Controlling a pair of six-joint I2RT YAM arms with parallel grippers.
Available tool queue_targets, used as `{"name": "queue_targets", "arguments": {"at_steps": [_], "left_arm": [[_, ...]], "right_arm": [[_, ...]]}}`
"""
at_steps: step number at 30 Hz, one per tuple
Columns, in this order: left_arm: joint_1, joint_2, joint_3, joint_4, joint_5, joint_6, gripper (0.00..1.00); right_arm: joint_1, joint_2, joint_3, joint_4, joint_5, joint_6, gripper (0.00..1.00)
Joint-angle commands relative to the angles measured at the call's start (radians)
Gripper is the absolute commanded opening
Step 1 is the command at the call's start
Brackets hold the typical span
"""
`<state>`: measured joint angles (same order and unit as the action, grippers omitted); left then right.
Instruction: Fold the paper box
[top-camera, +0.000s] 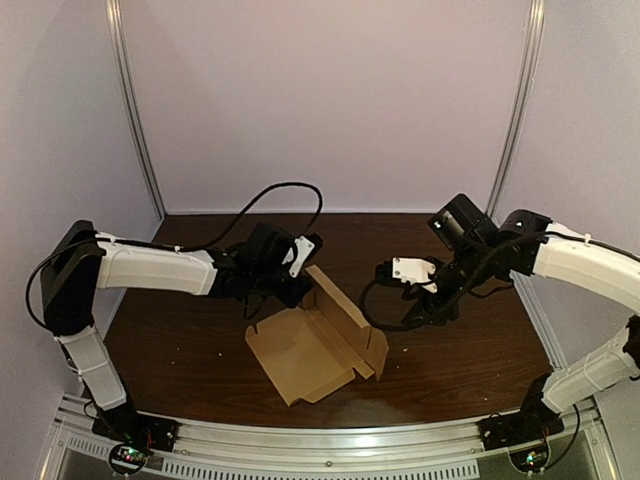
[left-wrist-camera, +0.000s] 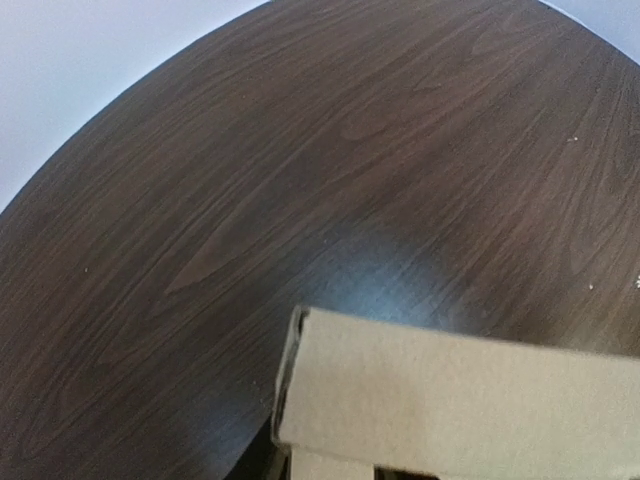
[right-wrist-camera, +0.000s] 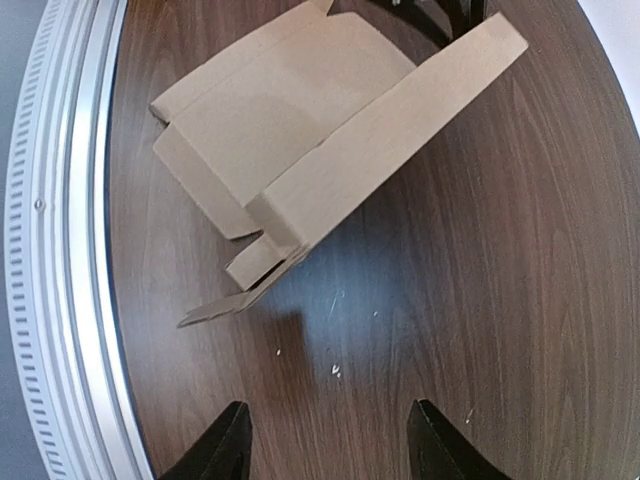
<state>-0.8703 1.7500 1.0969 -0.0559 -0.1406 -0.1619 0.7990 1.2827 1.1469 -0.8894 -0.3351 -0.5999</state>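
Top external view: brown cardboard paper box (top-camera: 315, 345) lies half-flat, centre-near on dark wood-grain table (top-camera: 170, 340), long right wall (top-camera: 350, 310) tilted up. Left gripper (top-camera: 288, 282) at wall's far end, likely propping it for fold; whether it clamps, cannot tell. Right wrist view alone shows right gripper (right-wrist-camera: 330, 445) spread wide, empty, apart from box, and loose small flap (right-wrist-camera: 225, 308) at near corner.
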Motion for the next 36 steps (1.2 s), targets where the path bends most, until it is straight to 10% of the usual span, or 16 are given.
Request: {"name": "queue_targets", "arguments": {"at_steps": [1,10,19,23,29,36], "left_arm": [[-0.003,0.077,0.188,-0.169,0.044,0.046,0.32],[-0.002,0.133,0.410,-0.444,-0.048,0.004,0.42],[-0.003,-0.294,-0.001,-0.541,-0.211,-0.364,0.49],[-0.002,-0.424,-0.151,-0.507,-0.170,-0.462,0.49],[0.008,-0.479,-0.199,-0.564,-0.145,-0.507,0.50],[0.008,-0.515,-0.233,-0.578,-0.158,-0.510,0.50]], "right_arm": [[-0.004,0.106,0.122,-0.005,-0.021,0.126,0.54],[-0.018,0.268,0.332,-0.029,-0.045,0.316,0.58],[-0.007,0.441,0.506,0.006,0.032,0.371,0.56],[0.032,0.450,0.492,0.080,0.025,0.183,0.52],[0.046,0.498,0.571,-0.334,-0.158,-0.443,0.57],[0.049,0.590,0.738,-0.433,-0.141,-0.547,0.60]]}}
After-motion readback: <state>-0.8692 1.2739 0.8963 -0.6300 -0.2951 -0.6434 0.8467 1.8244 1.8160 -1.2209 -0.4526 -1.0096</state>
